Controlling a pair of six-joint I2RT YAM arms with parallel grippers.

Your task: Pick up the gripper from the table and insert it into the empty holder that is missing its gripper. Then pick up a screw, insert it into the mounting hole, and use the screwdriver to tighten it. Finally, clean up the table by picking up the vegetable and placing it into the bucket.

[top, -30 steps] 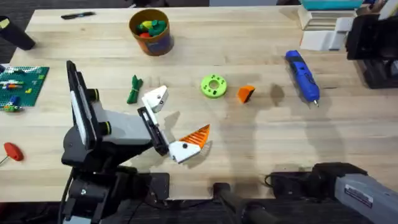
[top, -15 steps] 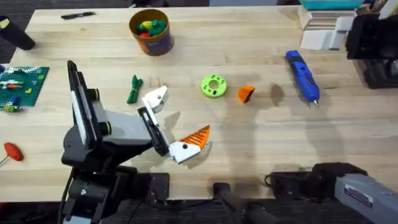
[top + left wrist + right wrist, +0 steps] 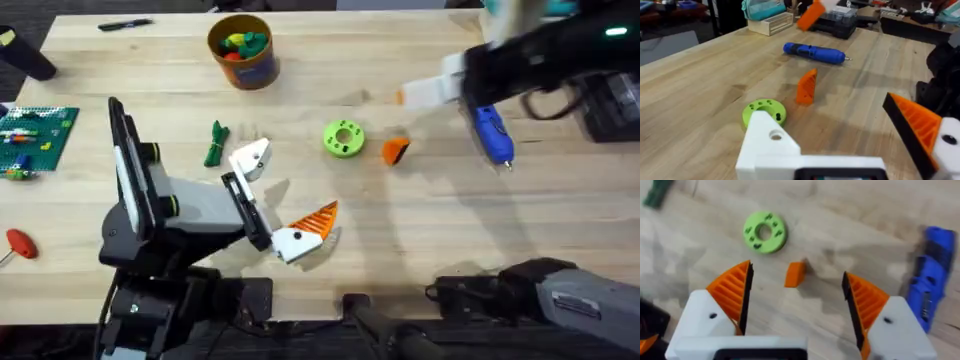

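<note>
Below the spread right gripper [image 3: 796, 302] lies the gripper [image 3: 795, 274] — a small orange wedge.

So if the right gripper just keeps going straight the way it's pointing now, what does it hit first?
Most likely the loose orange gripper finger on the table: in the wrist view it sits between the right gripper's open fingers, just ahead. The green disc lies farther on and off to one side. Depth is hard to judge.

The loose gripper [image 3: 396, 150] is lying just right of the disc [image 3: 343, 139], with the screwdriver [image 3: 487, 123] lying farther right of the disc. The vegetable [image 3: 215, 143] is lying left of the disc, and the bucket [image 3: 242, 50] is standing behind and left of the disc.
</note>
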